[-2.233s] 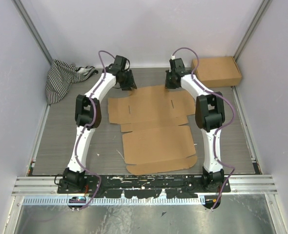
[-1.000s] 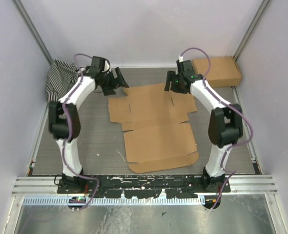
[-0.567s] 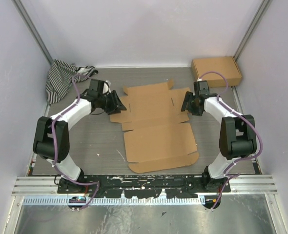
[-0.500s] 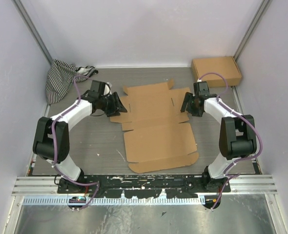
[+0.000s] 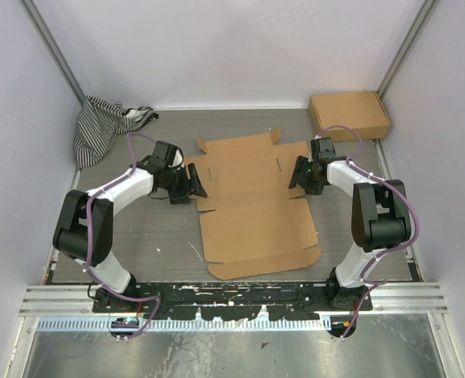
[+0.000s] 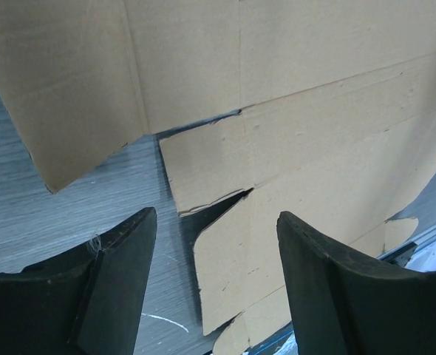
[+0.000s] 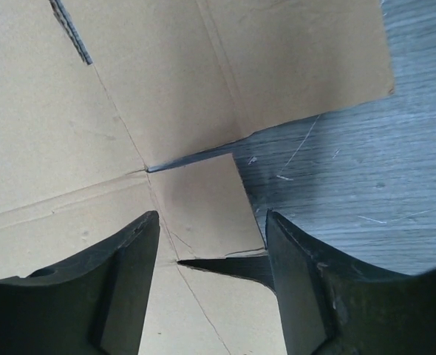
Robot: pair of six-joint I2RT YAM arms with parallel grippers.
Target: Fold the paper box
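Observation:
The paper box (image 5: 252, 216) lies flat on the grey table as an unfolded brown cardboard sheet with flaps and tabs. My left gripper (image 5: 191, 183) is low at the sheet's left edge, open, and holds nothing. In the left wrist view its gripper (image 6: 214, 277) straddles a small side tab (image 6: 203, 166) and the notch below it. My right gripper (image 5: 296, 175) is at the sheet's right edge, also open and holding nothing. In the right wrist view this gripper (image 7: 212, 285) frames a small tab (image 7: 203, 207) and a cut in the cardboard.
An assembled brown cardboard box (image 5: 349, 115) stands in the back right corner. A striped cloth (image 5: 106, 126) is bunched at the back left. Grey walls close in three sides, and a metal rail (image 5: 232, 298) runs along the near edge.
Both grippers have moved from the sheet's far end toward me and now sit low at its left and right edges. The sheet itself has shifted only slightly.

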